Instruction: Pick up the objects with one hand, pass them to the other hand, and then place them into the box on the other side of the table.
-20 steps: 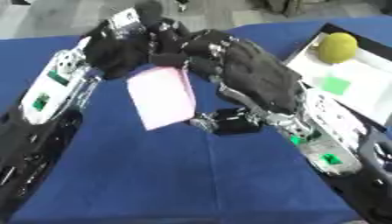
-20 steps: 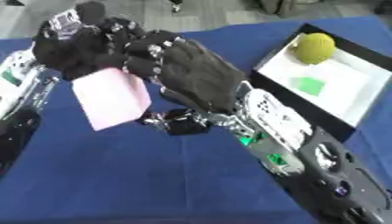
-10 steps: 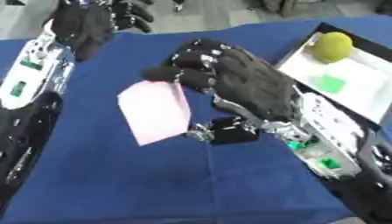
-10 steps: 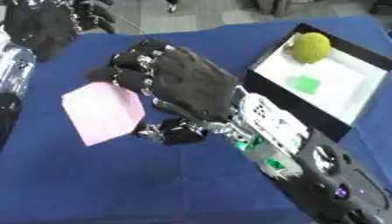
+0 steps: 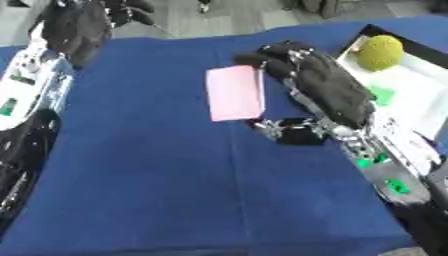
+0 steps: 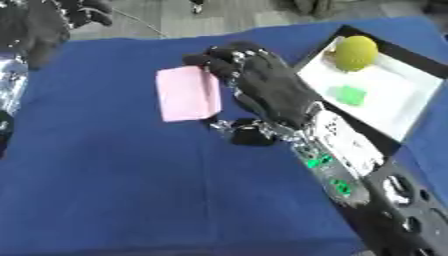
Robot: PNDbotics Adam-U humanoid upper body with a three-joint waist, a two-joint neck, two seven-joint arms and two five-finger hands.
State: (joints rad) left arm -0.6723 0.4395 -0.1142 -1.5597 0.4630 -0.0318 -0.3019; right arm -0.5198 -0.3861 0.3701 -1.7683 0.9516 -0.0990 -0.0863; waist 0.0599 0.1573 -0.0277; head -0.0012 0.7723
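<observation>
A pink cube (image 5: pixel 234 92) hangs over the blue table, held along its right edge by my right hand (image 5: pixel 322 85). That hand's fingers curl over the edge and its thumb (image 5: pixel 282 131) sits below it. My left hand (image 5: pixel 80 25) is pulled back at the upper left, apart from the pink piece, holding nothing, its fingers relaxed. At the right stands the box (image 6: pixel 394 102), black-rimmed with a white inside. It holds a yellow-green ball (image 6: pixel 354 52) and a small green piece (image 6: pixel 350 95).
The blue cloth (image 5: pixel 175 190) covers the whole table. My right forearm (image 6: pixel 337 165) runs from the lower right toward the middle. My left forearm (image 5: pixel 26 85) lies along the left edge. Grey floor shows beyond the far table edge.
My left hand let go of the pink cube and drew back to the upper left. My right hand now holds it alone and has turned it flatter.
</observation>
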